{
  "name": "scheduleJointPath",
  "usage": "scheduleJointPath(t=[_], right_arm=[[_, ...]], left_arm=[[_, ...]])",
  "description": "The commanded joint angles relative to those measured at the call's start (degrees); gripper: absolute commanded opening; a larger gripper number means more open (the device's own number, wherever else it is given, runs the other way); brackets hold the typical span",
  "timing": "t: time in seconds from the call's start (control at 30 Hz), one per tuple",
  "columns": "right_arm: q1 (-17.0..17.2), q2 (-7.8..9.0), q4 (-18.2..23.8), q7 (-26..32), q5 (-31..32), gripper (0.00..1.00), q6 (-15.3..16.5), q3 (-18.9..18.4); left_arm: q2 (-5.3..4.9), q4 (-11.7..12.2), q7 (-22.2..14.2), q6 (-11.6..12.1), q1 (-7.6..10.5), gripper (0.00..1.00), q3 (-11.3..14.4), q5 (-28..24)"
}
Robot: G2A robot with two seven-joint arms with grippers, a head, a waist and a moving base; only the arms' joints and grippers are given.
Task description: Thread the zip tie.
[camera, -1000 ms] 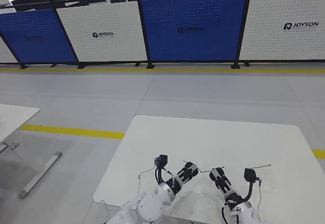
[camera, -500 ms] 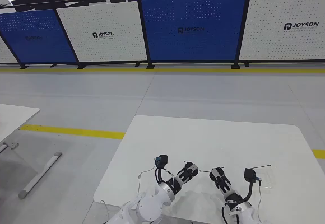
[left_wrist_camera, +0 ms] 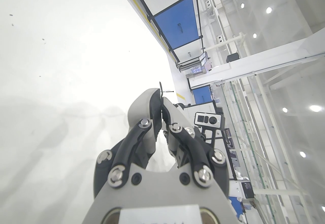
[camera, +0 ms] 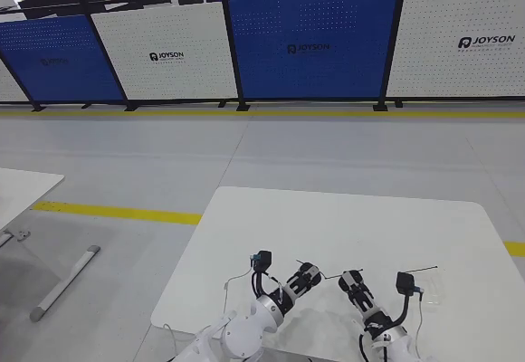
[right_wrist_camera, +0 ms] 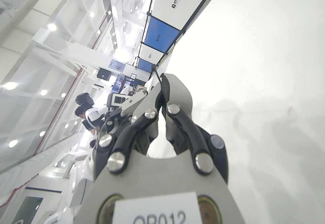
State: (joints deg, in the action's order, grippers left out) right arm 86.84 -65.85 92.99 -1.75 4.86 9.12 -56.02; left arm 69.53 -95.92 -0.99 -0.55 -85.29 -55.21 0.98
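Grey floor [camera: 109,154] with yellow lines surrounds the white worktop [camera: 353,217], and a row of blue and white panels [camera: 308,45] stands well beyond the worktop's far edge. Two arms rise over the worktop's near edge, about midway along it, side by side and close together. The left tool [left_wrist_camera: 161,98] is held above the worktop surface just inside the near edge. Its fingers are pressed together, pinching a black strap. The right tool [right_wrist_camera: 162,82] is just beside it at the same edge, its fingers likewise closed on the strap. The zip tie [right_wrist_camera: 153,67] spans the short gap between the two tools, held clear above the worktop. A short end sticks out past each pair of fingertips.
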Motion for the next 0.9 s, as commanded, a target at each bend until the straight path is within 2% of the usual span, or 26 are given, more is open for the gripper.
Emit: scheduleJointPath(t=[0.0, 0.17, 0.5, 0.57, 0.73, 0.87], right_arm=[[0.2, -0.09, 0.11, -0.04, -0.16, 0.0, 0.44, -0.21], [0.64, -0.41, 0.06, 0.08, -0.92, 0.0, 1.71, -0.6], [0.84, -1.14, -1.69, 0.39, -3.96, 0.0, 4.82, -1.42], [0.89, -1.24, -1.87, 0.64, -3.97, 0.0, 4.99, -1.62], [1.16, -1.51, -1.84, 0.45, -3.52, 0.0, 5.16, -1.99], [1.55, -1.64, -1.15, -0.46, -2.11, 0.0, 3.79, -2.57]], left_arm=[[0.03, -0.09, -0.23, 0.33, -0.09, 0.0, -0.06, -0.43], [0.17, -0.52, -0.61, 1.2, -0.39, 0.0, -0.65, -3.56], [0.15, -1.37, -1.36, 2.42, -1.01, 0.0, -1.8, -5.39], [0.15, -1.28, -0.65, 2.78, -1.14, 0.0, -1.6, -3.72], [0.35, -0.87, -0.18, 2.37, -0.85, 0.0, -1.18, -3.53], [0.46, -0.6, 0.43, 2.22, -0.85, 0.04, -0.81, -2.59]])
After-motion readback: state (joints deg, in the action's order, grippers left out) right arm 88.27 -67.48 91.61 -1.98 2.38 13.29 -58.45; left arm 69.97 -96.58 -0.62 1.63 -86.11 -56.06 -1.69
